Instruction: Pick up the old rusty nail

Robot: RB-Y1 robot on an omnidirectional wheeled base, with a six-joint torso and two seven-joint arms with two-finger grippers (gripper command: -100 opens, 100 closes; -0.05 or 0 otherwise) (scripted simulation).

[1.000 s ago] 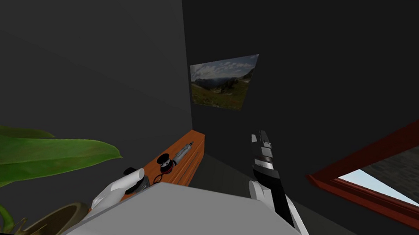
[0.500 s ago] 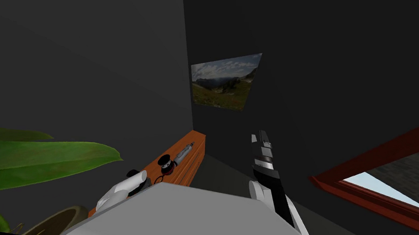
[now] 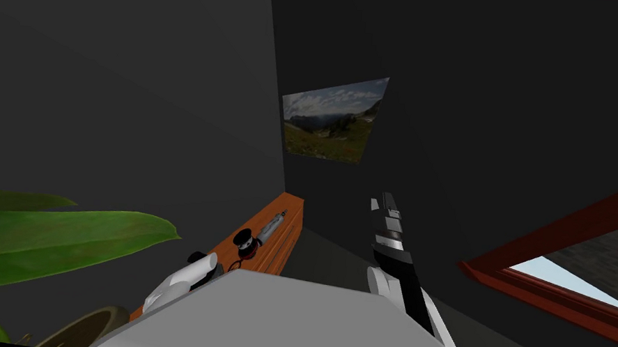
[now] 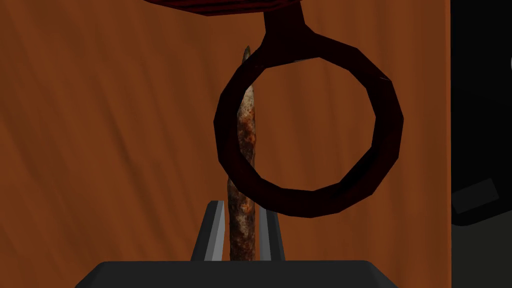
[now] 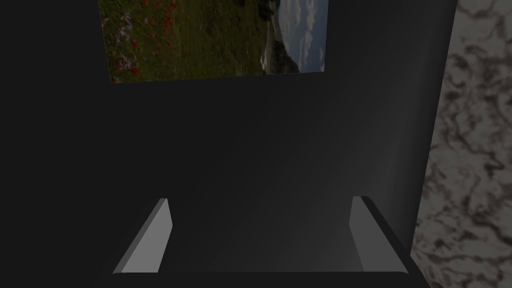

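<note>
- The left gripper (image 4: 243, 206) had its 2 fingers closed on the rusty nail (image 4: 246, 125), just beside a dark ring (image 4: 387, 120) on an orange-brown shelf (image 4: 100, 125).
- The nail's long axis ran straight out from the fingers, behind the ring's rim.
- The right gripper (image 5: 260, 199), well apart from the ring, was spread open and empty.

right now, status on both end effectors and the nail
Left end effector shut on rusty nail. Right end effector open, raised, idle. Dark ring lies across the nail, may snag.
</note>
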